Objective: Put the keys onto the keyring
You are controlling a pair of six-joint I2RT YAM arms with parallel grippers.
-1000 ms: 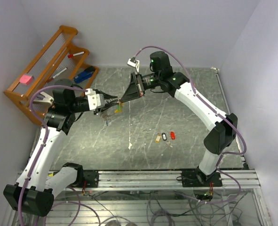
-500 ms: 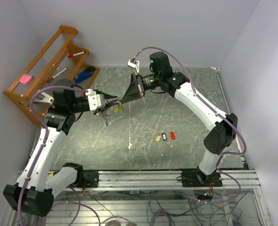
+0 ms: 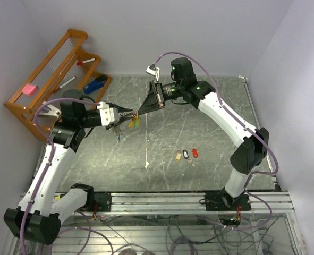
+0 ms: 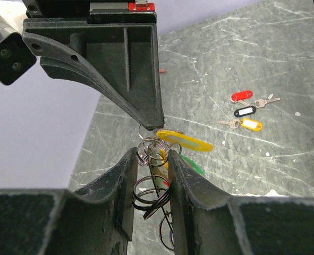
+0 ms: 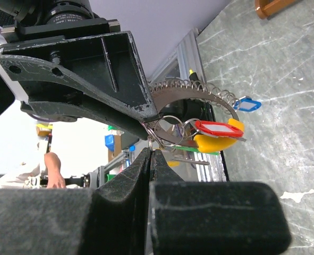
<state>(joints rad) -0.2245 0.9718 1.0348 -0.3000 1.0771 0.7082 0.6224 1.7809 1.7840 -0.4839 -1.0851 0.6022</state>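
Silvery wire, coil on coil: that is the keyring, sitting right between the fingers of the left claw; the jaws stand partly apart, clamped on the bundle from both sides; all of it is up in the air, above the grey marbled table. Meeting it head-on is the right claw; its two tips are pressed flat together, and a thin loop at the top of the keyring is caught at that very tip, just beyond the left claw's fingertips.

Off the rings, on the side away from the left claw, hangs a yellow tag; a green tag sits just beneath it; from the right wrist a red tag lies over the yellow one; a blue tag dangles further out from the right claw's tips.

Well past both claws, down on the table, three loose keys lie close together in a row: red tag, black tag, yellow tag; no claw touches them; they are well apart from the bundle. Behind the left claw, against the wall, stands a wooden rack.
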